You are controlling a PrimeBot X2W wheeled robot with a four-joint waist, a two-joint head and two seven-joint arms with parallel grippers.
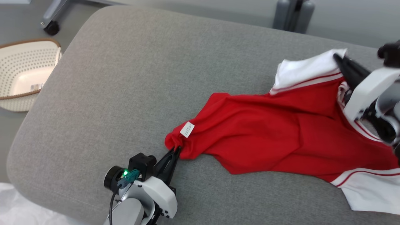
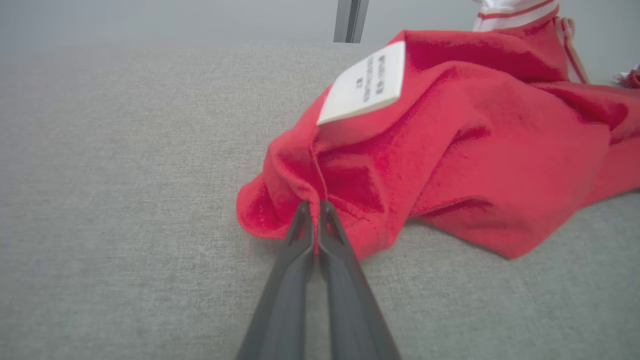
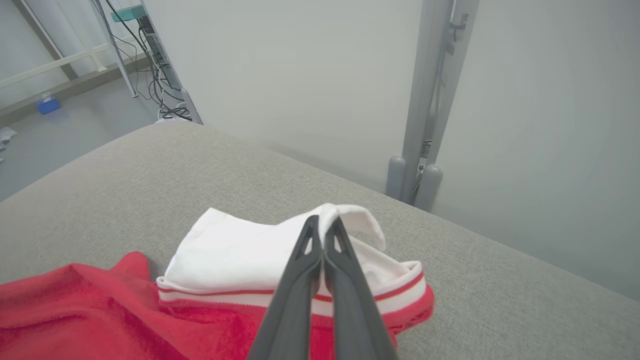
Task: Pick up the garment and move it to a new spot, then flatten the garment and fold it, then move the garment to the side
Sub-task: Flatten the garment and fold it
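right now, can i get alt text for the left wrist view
The left gripper, jaws shut, pinches a bunched corner of the red garment on a grey cushioned surface. A white care label stands on the fabric just above the pinch.

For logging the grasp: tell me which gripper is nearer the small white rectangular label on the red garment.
Left. The left gripper pinches the red fabric garment right beside the white label; the right gripper grips its white sleeve, far across the cloth.
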